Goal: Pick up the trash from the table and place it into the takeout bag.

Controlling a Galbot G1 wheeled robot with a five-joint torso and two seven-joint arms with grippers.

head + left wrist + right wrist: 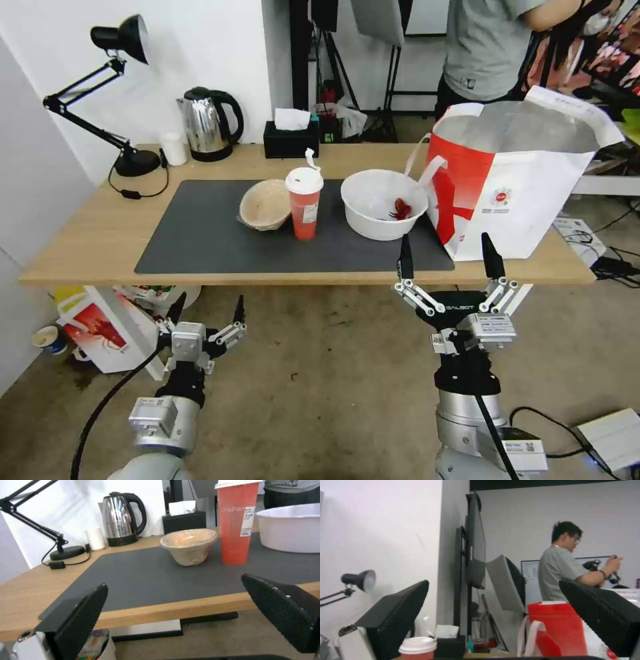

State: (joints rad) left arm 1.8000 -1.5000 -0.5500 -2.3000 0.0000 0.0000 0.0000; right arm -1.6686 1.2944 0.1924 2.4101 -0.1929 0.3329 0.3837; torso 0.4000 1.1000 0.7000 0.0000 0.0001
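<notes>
Trash sits lined up on the dark grey mat [220, 247] across the light-wood desk [87, 233]: beige pulp bowl [265, 204] sitting upright at the left, red cup [304, 203] with its white lid standing upright just beside it, and the white plastic bowl [383, 203] with red scraps inside at the right. That white bowl is right up against the takeout bag [517, 180], which stands open at the desk's right end, foil lining showing, one white handle drooping toward the bowl.

Both arms hang below the desk's front edge, over the floor. Left tool [205, 312] is low at the left, fingers spread apart, holding nothing; from its wrist view the pulp bowl [189, 545] and red cup [236, 522] sit ahead on the mat, with the white bowl [290, 530] at the side. Right tool [448, 257] is higher, fingertips reaching up level with the desk edge between the white bowl and the bag, also spread wide and empty; its wrist view looks across the desk at the cup lid [417, 645] and the bag's red panel [558, 630].

Back along the wall: desk lamp [113, 93], kettle [210, 123], black tissue box [291, 137].
</notes>
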